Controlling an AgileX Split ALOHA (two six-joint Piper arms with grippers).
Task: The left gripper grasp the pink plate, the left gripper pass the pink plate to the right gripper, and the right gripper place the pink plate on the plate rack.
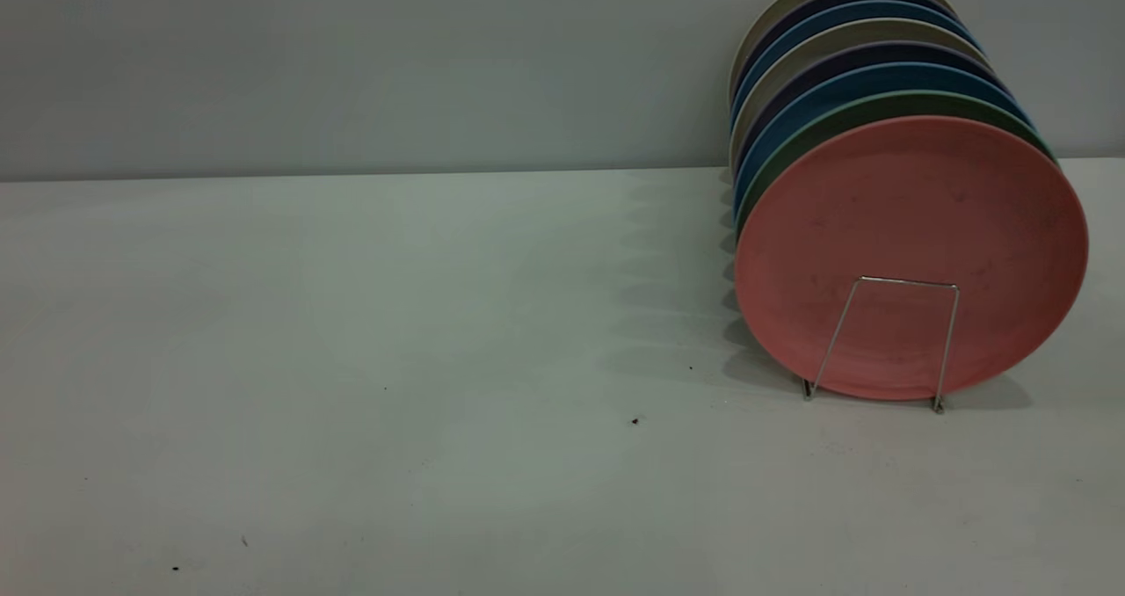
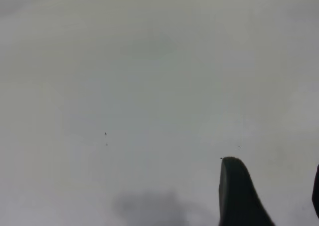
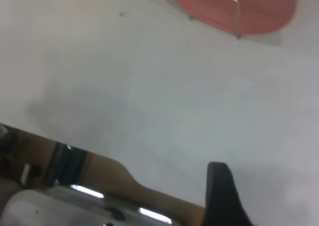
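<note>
Right gripper [image 3: 224,196] well apart from pink plate [image 3: 234,6], plate upright in plate rack [image 1: 883,341]

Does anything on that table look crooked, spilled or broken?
Nothing stands out. The pink plate stands upright at the front of the plate rack, lined up with the plates behind it. Only a few dark specks dot the table.
</note>
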